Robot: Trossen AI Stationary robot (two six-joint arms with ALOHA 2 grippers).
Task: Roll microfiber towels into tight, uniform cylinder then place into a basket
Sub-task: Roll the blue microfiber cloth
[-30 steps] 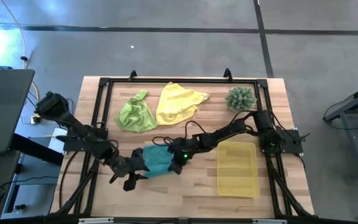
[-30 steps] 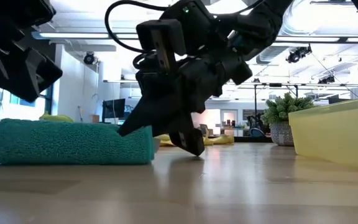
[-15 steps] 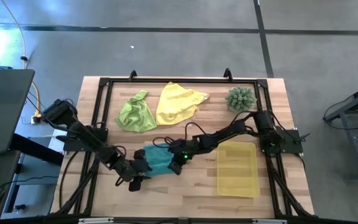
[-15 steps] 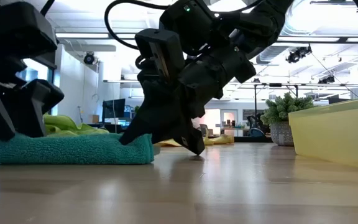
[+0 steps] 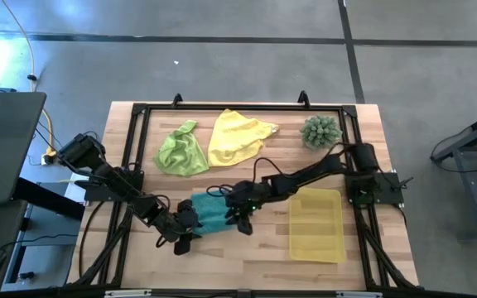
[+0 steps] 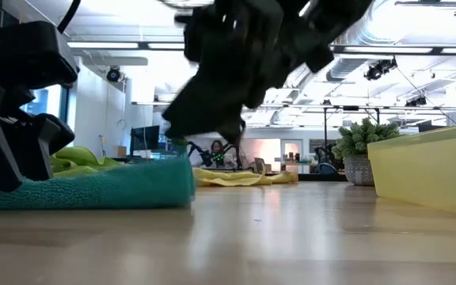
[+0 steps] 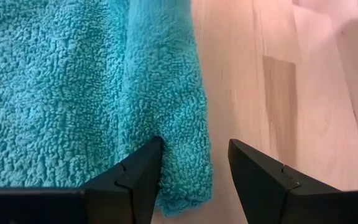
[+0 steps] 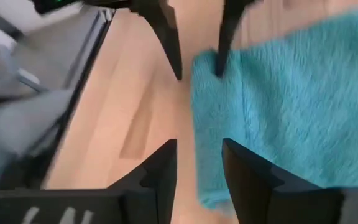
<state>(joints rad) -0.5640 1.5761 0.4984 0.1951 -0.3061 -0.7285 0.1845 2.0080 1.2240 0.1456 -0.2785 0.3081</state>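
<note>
Left gripper straddles teal towel point(image 5: 209, 211) edge, right gripper raised above it, fingers apart

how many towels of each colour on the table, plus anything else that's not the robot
teal towel: 1
yellow towel: 1
lime green towel: 1
yellow tray: 1
spiky green plant: 1
total: 5

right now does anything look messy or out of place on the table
Mildly. The lime green towel and yellow towel lie crumpled and unrolled at the table's far side; the basket holds nothing.
</note>
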